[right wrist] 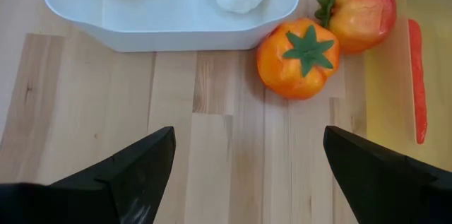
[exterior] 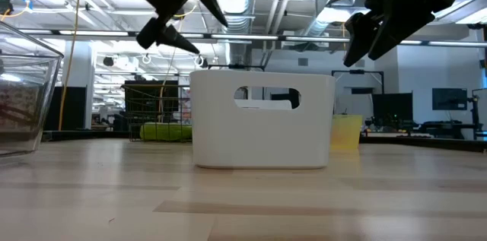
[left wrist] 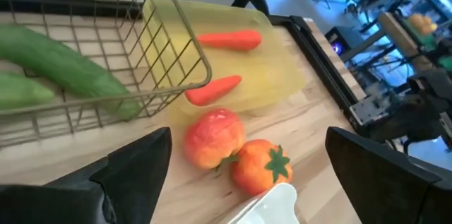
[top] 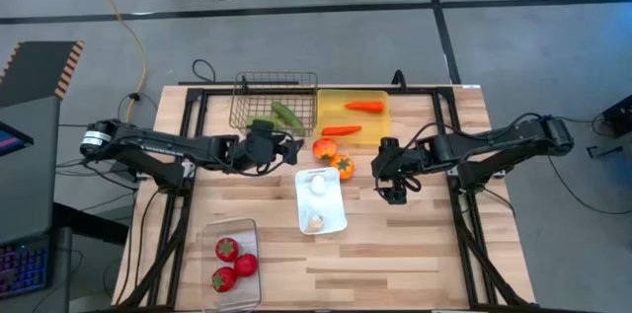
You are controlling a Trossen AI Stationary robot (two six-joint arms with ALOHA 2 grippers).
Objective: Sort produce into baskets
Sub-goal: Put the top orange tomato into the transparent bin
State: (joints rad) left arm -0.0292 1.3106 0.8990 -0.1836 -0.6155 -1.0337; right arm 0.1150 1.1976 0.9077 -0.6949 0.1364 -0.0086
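Two orange-red fruits [top: 333, 156] lie on the table between the yellow tray [top: 377, 125] and the white tray [top: 322, 201]; they also show in the left wrist view [left wrist: 215, 138] and the right wrist view [right wrist: 298, 57]. Two carrots [top: 364, 107] lie on the yellow tray. Two cucumbers [top: 284, 114] lie in the wire basket [top: 274, 99]. Garlic bulbs [top: 318, 183] lie in the white tray. Three red fruits [top: 233, 263] lie in the clear tub [top: 231, 263]. My left gripper [top: 294, 150] is open and empty left of the orange-red fruits. My right gripper [top: 380, 168] is open and empty right of them.
The black frame rails [top: 464, 180] run along both table sides. Bare wood [top: 415, 254] lies at the near right of the table. In the low view the white tray [exterior: 262, 119] stands in the middle, both grippers above it.
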